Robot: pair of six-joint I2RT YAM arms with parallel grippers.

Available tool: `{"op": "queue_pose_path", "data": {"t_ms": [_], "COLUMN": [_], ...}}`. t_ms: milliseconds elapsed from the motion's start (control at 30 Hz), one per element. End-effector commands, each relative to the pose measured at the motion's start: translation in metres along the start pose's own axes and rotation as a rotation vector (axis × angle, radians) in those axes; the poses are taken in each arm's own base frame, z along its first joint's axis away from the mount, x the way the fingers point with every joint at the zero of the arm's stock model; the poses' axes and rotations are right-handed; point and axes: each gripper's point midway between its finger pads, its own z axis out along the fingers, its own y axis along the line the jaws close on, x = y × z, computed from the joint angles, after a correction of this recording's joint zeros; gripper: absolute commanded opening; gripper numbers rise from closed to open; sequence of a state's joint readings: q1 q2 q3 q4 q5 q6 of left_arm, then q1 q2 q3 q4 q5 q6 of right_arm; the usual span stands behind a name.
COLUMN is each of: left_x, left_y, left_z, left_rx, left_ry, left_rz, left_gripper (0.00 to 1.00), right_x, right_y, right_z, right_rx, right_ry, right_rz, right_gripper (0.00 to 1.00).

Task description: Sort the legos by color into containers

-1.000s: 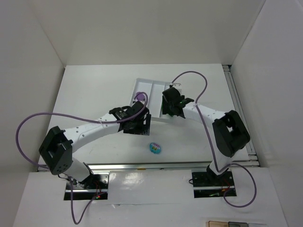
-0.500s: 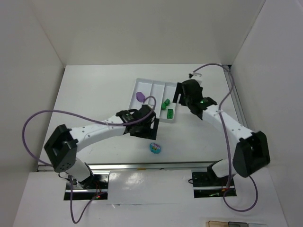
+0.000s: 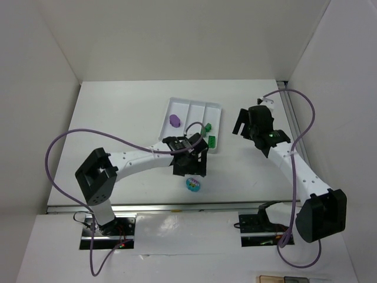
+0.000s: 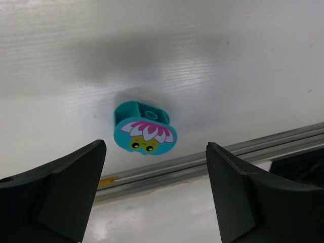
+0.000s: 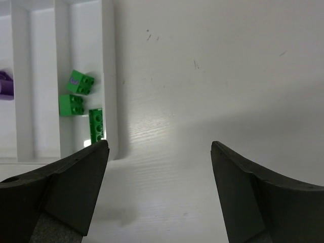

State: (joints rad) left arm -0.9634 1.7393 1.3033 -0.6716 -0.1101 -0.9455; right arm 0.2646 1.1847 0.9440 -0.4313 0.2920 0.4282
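A robotics lab test cell: plain white panel walls (image 3: 177,35) box in a white tabletop (image 3: 118,112), with white-and-black robot arms (image 3: 138,160) bolted along a metal rail (image 3: 159,207), trailing purple cables (image 3: 88,131).

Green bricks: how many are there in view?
3 green bricks, all in the rightmost compartment of the white tray. The left arm may hide others.

White table (image 3: 118,118) boxed by plain white walls (image 3: 177,41); even light.

Three green bricks (image 5: 71,105) lie in the tray's (image 5: 109,76) edge compartment, seemingly a purple piece (image 5: 5,85) in its far one, the gripper (image 5: 159,146) spread wide over the table (image 5: 212,71) alongside.
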Motion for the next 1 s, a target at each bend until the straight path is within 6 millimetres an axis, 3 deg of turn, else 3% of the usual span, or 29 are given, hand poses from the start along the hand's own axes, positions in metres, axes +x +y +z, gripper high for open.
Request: {"op": "queue_pose_path", "data": {"t_ms": [0, 133, 167, 333, 500, 733, 800, 867, 967], "left_x": [-0.005, -0.012, -0.005, -0.001, 0.004, 0.021, 0.031, 0.031, 0.032], "left_y": [-0.012, -0.017, -0.004, 0.013, 0.006, 0.008, 0.011, 0.011, 0.013], "left_z": [-0.009, -0.003, 0.0, -0.001, -0.005, 0.015, 0.019, 0.025, 0.034], "left_rx": [-0.023, -0.089, -0.168, -0.217, -0.206, -0.251, -0.262, -0.259, -0.275], "left_ry": [-0.008, -0.002, 0.011, -0.039, -0.019, 0.063, 0.079, 0.076, 0.072], "left_rz": [-0.236, -0.382, -0.456, -0.625, -0.616, -0.613, -0.603, -0.614, -0.611], "left_gripper": [0.93, 0.89, 0.88, 0.86, 0.85, 0.94, 0.94, 0.88, 0.87], "right_x": [0.002, 0.001, 0.0, 0.001, 0.006, 0.007, 0.004, 0.006, 0.006], "right_y": [0.005, 0.008, 0.009, 0.017, 0.015, 0.018, 0.021, 0.025, 0.025], "right_z": [-0.006, -0.012, -0.015, -0.02, -0.023, -0.023, -0.025, -0.026, -0.026], "right_rx": [-0.042, -0.067, -0.08, -0.134, -0.141, -0.158, -0.172, -0.187, -0.187], "right_ry": [0.018, 0.017, 0.012, 0.014, 0.019, 0.027, 0.023, 0.029, 0.029], "right_rz": [-0.009, -0.006, -0.004, -0.009, -0.009, -0.019, -0.017, -0.023, -0.023], "right_gripper": [0.89, 0.89, 0.89, 0.89, 0.89, 0.88, 0.88, 0.88, 0.88]}}
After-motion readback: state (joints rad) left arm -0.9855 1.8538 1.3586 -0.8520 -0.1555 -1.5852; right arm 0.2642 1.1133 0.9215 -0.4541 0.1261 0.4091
